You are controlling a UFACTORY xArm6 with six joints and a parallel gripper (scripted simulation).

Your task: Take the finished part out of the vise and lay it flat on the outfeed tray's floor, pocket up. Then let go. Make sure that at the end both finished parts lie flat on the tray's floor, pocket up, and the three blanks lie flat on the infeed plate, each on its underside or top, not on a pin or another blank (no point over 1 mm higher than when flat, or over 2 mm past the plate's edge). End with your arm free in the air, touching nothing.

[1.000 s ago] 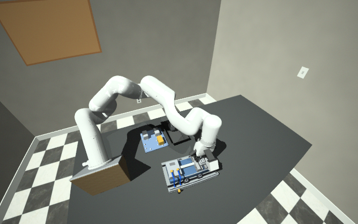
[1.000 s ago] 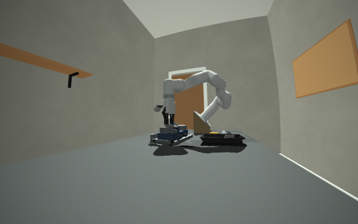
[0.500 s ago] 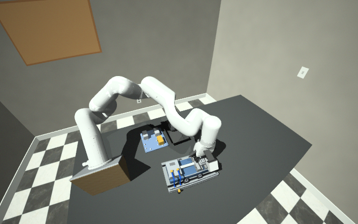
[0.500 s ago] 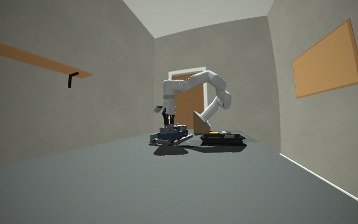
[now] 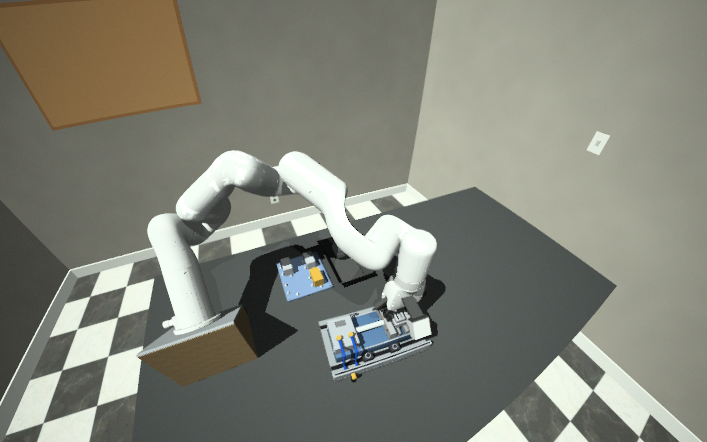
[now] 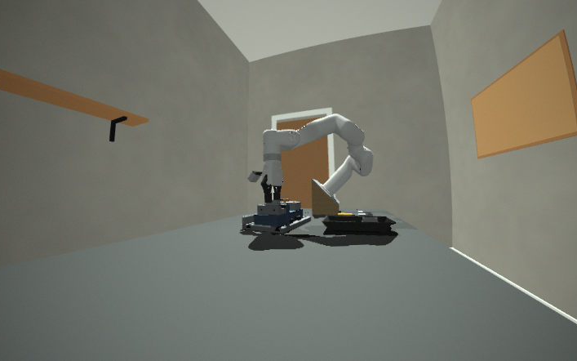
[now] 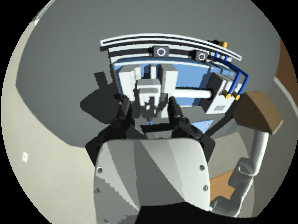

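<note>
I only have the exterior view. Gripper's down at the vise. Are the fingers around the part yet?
Observer: Wrist view shows the gripper open, a dark finger on each side of the grey part; nothing gripped yet.
Operator: Part out of the vise?
Observer: No. In the wrist view it sits in the vise, against the blue body.
Operator: Where's the outfeed tray? I see only a dark edge.
Observer: Top view: black tray beyond the vise, partly hidden under the forearm, next to a blue plate carrying a yellow block.

White arm, blue vise, black-and-white checkered floor, orange board
</note>
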